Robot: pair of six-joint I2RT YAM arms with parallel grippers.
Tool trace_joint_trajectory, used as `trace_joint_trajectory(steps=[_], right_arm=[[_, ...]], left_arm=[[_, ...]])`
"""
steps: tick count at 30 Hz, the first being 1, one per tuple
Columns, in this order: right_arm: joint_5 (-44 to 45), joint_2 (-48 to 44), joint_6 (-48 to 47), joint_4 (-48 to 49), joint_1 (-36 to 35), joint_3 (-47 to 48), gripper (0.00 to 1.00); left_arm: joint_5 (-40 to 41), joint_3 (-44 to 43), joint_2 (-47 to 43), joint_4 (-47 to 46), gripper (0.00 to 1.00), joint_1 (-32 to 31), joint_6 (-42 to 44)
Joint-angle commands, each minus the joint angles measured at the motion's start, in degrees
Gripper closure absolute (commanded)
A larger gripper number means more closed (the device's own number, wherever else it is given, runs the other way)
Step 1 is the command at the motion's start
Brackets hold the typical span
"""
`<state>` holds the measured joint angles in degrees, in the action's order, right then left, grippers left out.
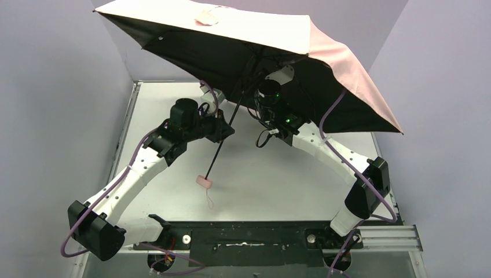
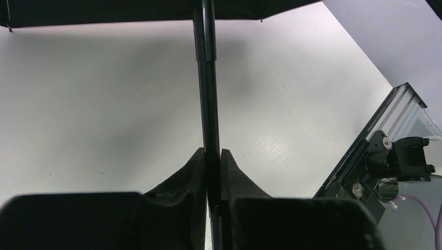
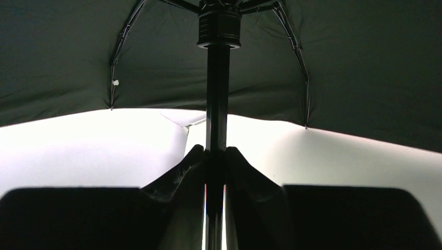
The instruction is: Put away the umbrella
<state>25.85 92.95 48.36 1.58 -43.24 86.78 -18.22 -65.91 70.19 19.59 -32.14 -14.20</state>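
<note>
The umbrella (image 1: pixel 249 29) is open, held tilted above the table, pale pink outside and black inside. Its black shaft (image 1: pixel 226 130) slants down to the pink handle (image 1: pixel 204 182) with a thin strap, hanging just over the table. My left gripper (image 1: pixel 230 131) is shut on the shaft about midway; the left wrist view shows the shaft (image 2: pixel 208 94) pinched between the fingers (image 2: pixel 194 172). My right gripper (image 1: pixel 250 92) is closing on the shaft higher up, under the canopy; the right wrist view shows the shaft (image 3: pixel 217 104) between the fingers (image 3: pixel 241 166) below the runner hub (image 3: pixel 219 26) and ribs.
The white table (image 1: pixel 278 174) is walled by grey panels at left, back and right. A metal rail (image 1: pixel 388 236) runs along the near right edge. The canopy overhangs the table's back and right side. The left wrist view shows the table's edge frame (image 2: pixel 365 151).
</note>
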Motion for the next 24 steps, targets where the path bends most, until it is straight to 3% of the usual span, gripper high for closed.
trace_joint_trajectory(steps=[1,4,11,15,19,24], right_arm=[[-0.1,-0.3,-3.6,4.4,0.4,-0.2,0.89],[-0.9,-1.5,-5.7,5.9,0.4,-1.3,0.97],[-11.0,-5.4,-7.4,10.8,1.8,-4.9,1.00],[-13.7,-7.2,-8.7,7.7,2.0,-4.4,1.00],[-21.6,-9.5,-8.5,13.1,3.0,-7.1,1.00],[-35.0,-10.4,3.3,27.6,6.2,-12.5,1.00]], left_arm=[[-3.3,0.0,-1.4,-1.7,1.00,-0.3,3.5],[-3.3,0.2,-1.8,-1.7,1.00,-0.3,3.6],[-5.3,1.8,-4.1,-4.6,0.68,-0.1,1.8],[-5.5,1.0,-5.2,-6.2,0.55,0.0,0.5],[-5.8,-1.5,-5.4,-6.7,0.50,0.0,-0.1],[-6.8,-3.4,-4.5,-9.5,0.47,0.0,-2.8]])
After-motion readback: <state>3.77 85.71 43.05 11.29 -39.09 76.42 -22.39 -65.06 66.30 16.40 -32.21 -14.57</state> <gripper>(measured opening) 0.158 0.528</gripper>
